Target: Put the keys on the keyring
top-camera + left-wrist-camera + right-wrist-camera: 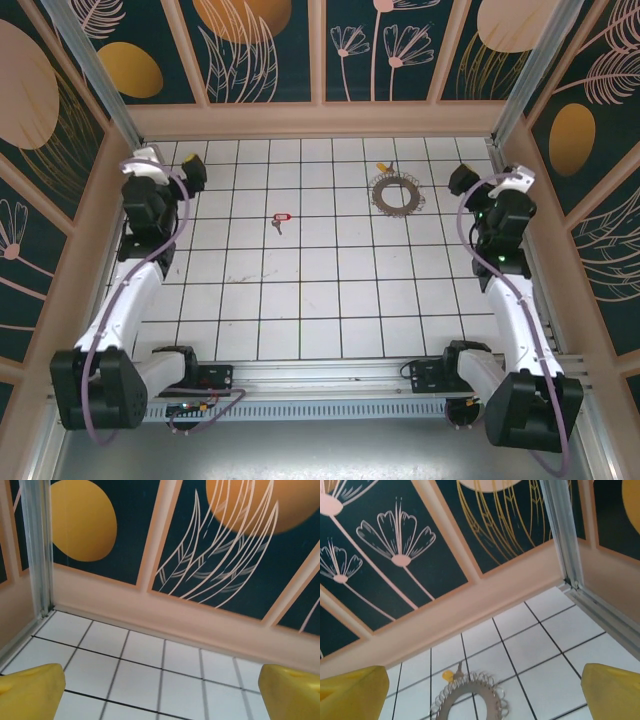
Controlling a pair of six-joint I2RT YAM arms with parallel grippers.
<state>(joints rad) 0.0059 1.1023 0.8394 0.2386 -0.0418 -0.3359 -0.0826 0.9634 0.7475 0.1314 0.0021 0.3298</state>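
Observation:
A tiny silvery key with a red tag lies on the white tiled floor near the middle, well clear of both arms. The keyring, a flat grey ring fringed with small metal loops and carrying a yellow-orange tag, lies at the back right. The right wrist view shows the keyring low between the yellow fingers, ahead of them. My left gripper hangs open at the far left over bare tiles, with its yellow fingertips wide apart. My right gripper is open too, just right of the keyring.
Peach walls with dark floral panels enclose the floor on three sides; an aluminium post stands in the left back corner and another in the right back corner. Both arm bases sit on the rail at the near edge.

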